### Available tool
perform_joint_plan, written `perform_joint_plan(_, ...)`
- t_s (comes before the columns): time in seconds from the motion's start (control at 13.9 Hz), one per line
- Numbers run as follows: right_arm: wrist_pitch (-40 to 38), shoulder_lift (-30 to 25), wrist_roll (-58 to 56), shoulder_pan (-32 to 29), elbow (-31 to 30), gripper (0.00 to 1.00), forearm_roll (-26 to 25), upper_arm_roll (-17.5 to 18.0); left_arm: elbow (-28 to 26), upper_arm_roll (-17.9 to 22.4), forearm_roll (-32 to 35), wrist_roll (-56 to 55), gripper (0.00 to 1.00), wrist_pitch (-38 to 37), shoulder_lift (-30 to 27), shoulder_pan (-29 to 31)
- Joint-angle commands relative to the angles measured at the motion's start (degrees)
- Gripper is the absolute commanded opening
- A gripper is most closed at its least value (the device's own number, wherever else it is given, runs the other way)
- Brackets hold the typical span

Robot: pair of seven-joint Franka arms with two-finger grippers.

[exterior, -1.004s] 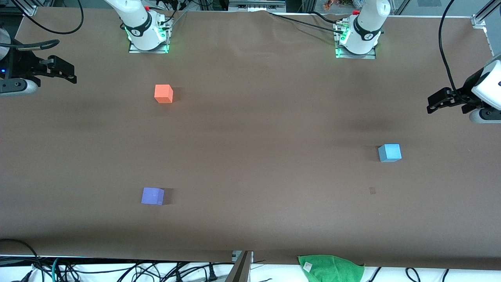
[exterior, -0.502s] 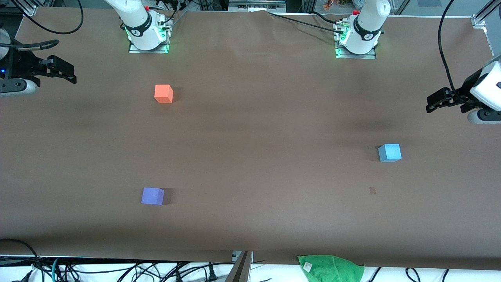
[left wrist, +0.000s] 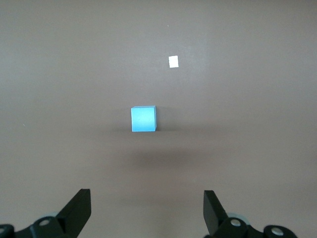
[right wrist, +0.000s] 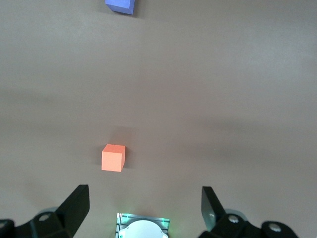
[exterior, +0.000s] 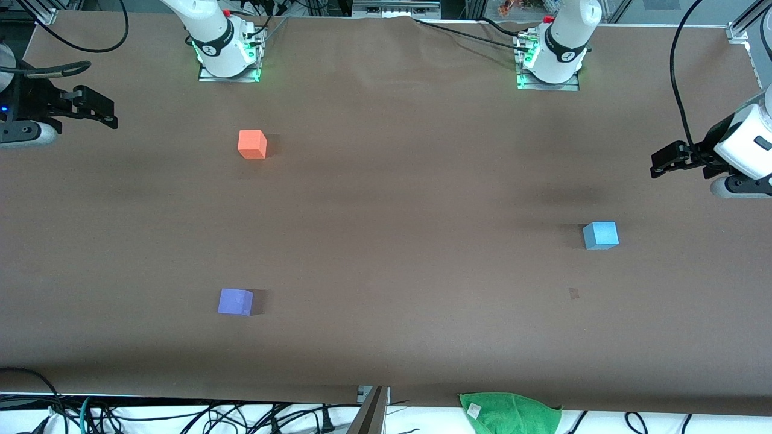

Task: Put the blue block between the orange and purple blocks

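I've got the left gripper (exterior: 658,164) up over the worktop (exterior: 386,241) at its own end, jaws spread and empty, blue block (exterior: 601,235) lying ahead of them, toward the middle. Orange block (exterior: 252,144) and purple block (exterior: 235,301) sit well apart from the blue block. Right gripper (exterior: 105,114) waits, jaws spread.

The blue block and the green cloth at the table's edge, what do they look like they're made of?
Blue block: likely foam or painted wood; flat matte faces, no glare, crisp edges. Green cloth: probably soft terry or microfibre; fuzzy surface, limp folds, small white tag.
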Motion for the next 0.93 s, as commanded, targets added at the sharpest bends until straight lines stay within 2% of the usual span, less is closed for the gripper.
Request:
perform_joint_plan(0.0, 0.6, -0.5, -0.5, -0.7, -0.6, 1.00, 0.4, 0.2, 2.5, 0.5, 0.1, 0.7, 1.00, -1.0, 3.1, 0.2)
perform_joint_plan(0.36, 0.6, -0.4, -0.5, -1.0, -0.6, 1.00, 0.4, 0.1, 3.9, 0.5, 0.0, 1.0, 1.00, -0.9, 3.3, 0.4)
perform_joint_plan(0.57, 0.6, -0.3, -0.5, -0.9, -0.6, 1.00, 0.4, 0.1, 0.0, 0.7, 0.2, 1.2, 1.00, -1.4, 3.6, 2.4)
perform_joint_plan(0.65, 0.6, -0.3, -0.5, -1.0, -0.6, 1.00, 0.4, 0.1, 0.6, 0.7, 0.2, 1.2, 1.00, -0.9, 5.3, 2.5)
perform_joint_plan(0.86, 0.6, -0.3, -0.5, -1.0, -0.6, 1.00, 0.5, 0.1, 0.6, 0.5, 0.9, 1.2, 1.00, 7.4, 10.6, 1.9)
